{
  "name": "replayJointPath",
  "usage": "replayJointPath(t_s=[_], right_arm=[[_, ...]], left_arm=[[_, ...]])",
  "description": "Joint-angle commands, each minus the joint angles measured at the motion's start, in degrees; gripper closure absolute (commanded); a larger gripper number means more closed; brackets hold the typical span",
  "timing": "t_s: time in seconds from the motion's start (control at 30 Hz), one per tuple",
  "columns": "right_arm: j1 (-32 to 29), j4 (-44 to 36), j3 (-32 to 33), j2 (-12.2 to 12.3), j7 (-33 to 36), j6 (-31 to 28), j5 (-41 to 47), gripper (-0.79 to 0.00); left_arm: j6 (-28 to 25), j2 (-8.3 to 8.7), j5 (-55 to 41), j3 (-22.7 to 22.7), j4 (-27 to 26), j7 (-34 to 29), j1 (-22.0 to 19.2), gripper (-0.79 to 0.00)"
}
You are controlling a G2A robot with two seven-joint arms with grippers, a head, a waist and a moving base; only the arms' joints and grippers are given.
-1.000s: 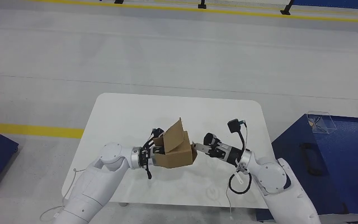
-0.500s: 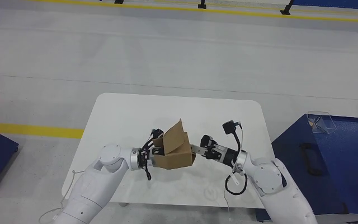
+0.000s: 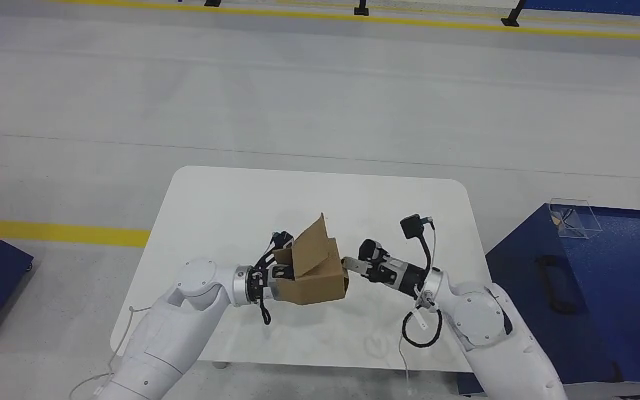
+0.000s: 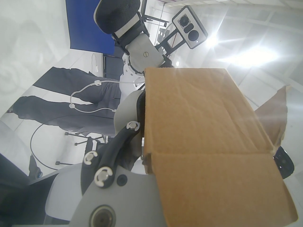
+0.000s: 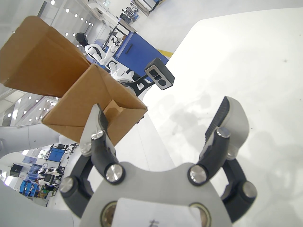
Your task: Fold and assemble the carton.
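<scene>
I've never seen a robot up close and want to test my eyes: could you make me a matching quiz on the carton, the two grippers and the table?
Things:
1 carton
2 left gripper
3 right gripper
4 table

States:
A open
B white
C brown
D shut on the carton

Pairs: 1-C, 2-D, 3-A, 4-B.

robot lab — humanoid (image 5: pixel 101 53), blue cabinets (image 5: pixel 138 48)

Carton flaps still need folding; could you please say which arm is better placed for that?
Right, probably: the right end effector is open beside the carton, while the left end effector holds it.
</scene>
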Motion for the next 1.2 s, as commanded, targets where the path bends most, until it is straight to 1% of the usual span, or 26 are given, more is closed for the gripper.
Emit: replayJointPath(t_s=[0.0, 0.1, 0.2, 0.43, 0.67, 0.8, 0.87, 1.1, 1.17], right_arm=[[-0.3, 0.5, 1.0, 0.2, 0.3, 0.3, 0.6, -0.785], [-0.5, 1.6, 1.5, 0.3, 2.0, 1.1, 1.5, -0.785], [-0.5, 2.0, 0.5, 0.3, 2.9, 1.1, 1.4, -0.785], [0.2, 1.3, -1.8, -0.1, 2.5, 0.9, 1.5, -0.785], [0.8, 1.7, -2.5, -0.2, 2.2, 1.0, 1.3, -0.785], [0.9, 2.3, -2.4, -0.2, 2.0, 0.8, 2.4, -0.785], [0.9, 2.8, -2.2, -0.3, 2.2, 1.7, 5.1, -0.785], [0.9, 2.8, -2.2, -0.3, 2.2, 1.7, 5.1, -0.785], [0.5, 3.4, -0.4, -0.2, 1.1, 2.9, 7.2, -0.785]], left_arm=[[0.0, 0.01, -0.1, 0.0, 0.1, -0.1, 0.0, 0.0], [0.0, 0.01, -0.1, -0.1, 0.2, -0.3, -0.1, 0.0], [0.2, 0.02, -0.1, -0.1, 0.3, -0.2, -0.1, 0.0], [0.3, -0.15, 0.6, 0.6, 0.2, 0.2, -0.5, 0.0], [0.1, -0.24, 0.5, 0.7, 0.7, -0.1, -0.7, 0.0], [-0.3, -0.24, 0.2, 0.6, 1.1, -0.5, -0.6, 0.0], [-0.8, -0.23, 0.2, 0.6, 1.2, -0.8, -0.6, 0.0], [-1.2, -0.21, 0.5, 0.6, 1.2, -1.1, -0.7, 0.0], [-1.2, -0.21, 0.5, 0.6, 1.2, -1.1, -0.7, 0.0]])
